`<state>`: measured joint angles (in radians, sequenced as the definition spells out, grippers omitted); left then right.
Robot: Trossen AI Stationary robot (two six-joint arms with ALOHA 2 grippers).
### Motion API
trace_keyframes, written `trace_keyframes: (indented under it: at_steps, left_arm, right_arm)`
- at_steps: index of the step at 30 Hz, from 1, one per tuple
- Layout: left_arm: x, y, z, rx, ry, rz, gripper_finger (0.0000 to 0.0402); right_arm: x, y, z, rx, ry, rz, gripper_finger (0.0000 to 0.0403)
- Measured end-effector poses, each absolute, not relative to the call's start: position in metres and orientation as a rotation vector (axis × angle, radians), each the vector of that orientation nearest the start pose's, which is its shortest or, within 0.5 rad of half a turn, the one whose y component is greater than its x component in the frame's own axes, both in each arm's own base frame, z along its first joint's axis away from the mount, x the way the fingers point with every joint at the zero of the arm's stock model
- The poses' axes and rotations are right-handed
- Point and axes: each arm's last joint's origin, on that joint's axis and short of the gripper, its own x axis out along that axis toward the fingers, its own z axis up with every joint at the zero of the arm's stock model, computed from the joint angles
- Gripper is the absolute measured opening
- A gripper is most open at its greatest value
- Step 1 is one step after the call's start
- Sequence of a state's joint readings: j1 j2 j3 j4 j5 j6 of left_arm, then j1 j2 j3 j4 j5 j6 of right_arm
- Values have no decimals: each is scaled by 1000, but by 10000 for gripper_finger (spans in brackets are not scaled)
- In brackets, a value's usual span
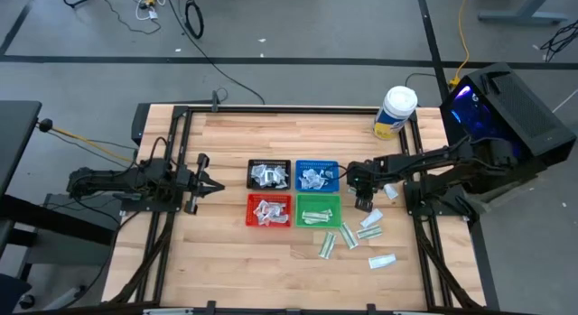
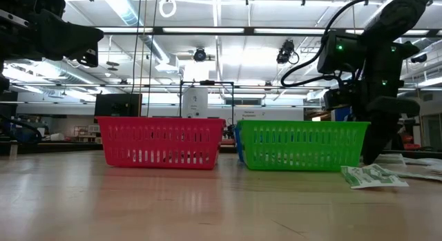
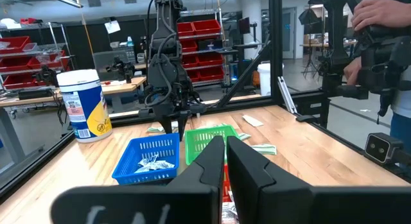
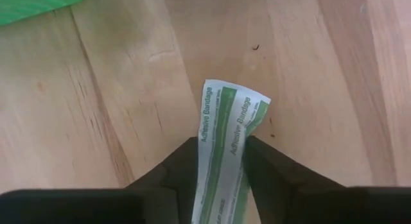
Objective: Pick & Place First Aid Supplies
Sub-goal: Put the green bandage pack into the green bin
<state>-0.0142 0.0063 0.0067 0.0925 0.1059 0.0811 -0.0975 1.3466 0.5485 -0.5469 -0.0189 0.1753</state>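
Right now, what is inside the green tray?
From above, the green tray holds white-and-green packets lying flat. How many are stacked, and what lies beneath them, cannot be seen; its mesh wall hides them in the low view.

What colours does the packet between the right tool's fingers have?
White with green stripes and green print, on the packet; the right wrist view shows it best.

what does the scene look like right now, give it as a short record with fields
right gripper: part open around a white-and-green adhesive bandage packet, just right of the green tray
left gripper: shut, empty, waiting at the table's left
trays: black tray, blue tray, red tray, green; all four hold packets
loose packets: several on the wood right of the green tray
jar: upright at the far right corner
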Motion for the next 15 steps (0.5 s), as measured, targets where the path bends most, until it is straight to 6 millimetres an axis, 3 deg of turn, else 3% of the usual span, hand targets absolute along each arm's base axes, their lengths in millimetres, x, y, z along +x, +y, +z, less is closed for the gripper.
trace_keyframes:
  at_steps: [15]
  left_arm:
    - [97,-4,174,85,-98,-116,25]
  right_arm:
    - [203,-16,160,298,1277,-81,130]
